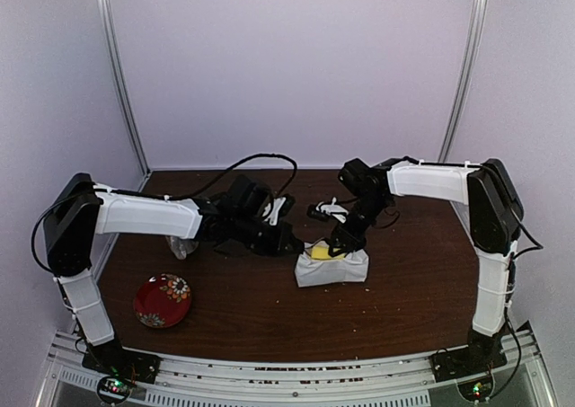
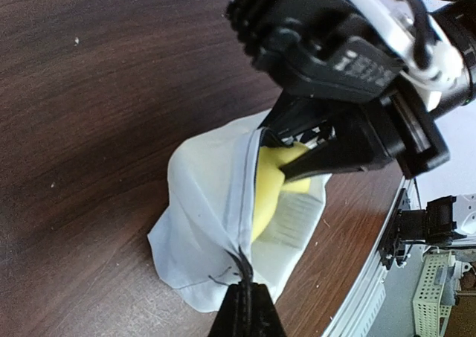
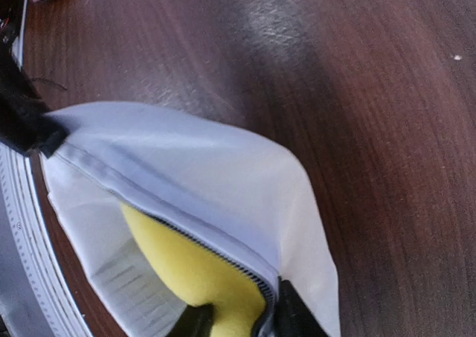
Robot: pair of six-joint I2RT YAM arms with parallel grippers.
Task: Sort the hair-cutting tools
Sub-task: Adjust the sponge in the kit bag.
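walls [image 1: 287, 66]: plain pale lavender | corner posts [image 1: 121, 75]: metal | table [image 1: 422, 281]: dark brown wood | light: soft, even

Left hand [image 2: 242, 296] pinching white pouch [image 2: 201, 218], yellow sponge [image 2: 268, 196] inside, right hand [image 2: 280, 157] at its mouth

Left arm [image 1: 148, 214] stretched low toward centre, left gripper [image 2: 244, 296] pinched shut; right arm [image 1: 431, 181] elbows over, right gripper [image 1: 340, 243] pointing down, fingers [image 3: 291, 316] narrowly apart.

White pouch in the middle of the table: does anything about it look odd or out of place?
Yes. A yellow sponge bulges from the unzipped white pouch, filling its mouth and leaving it lopsided. The left gripper pinches the zipper edge at one end; the right gripper straddles the sponge.
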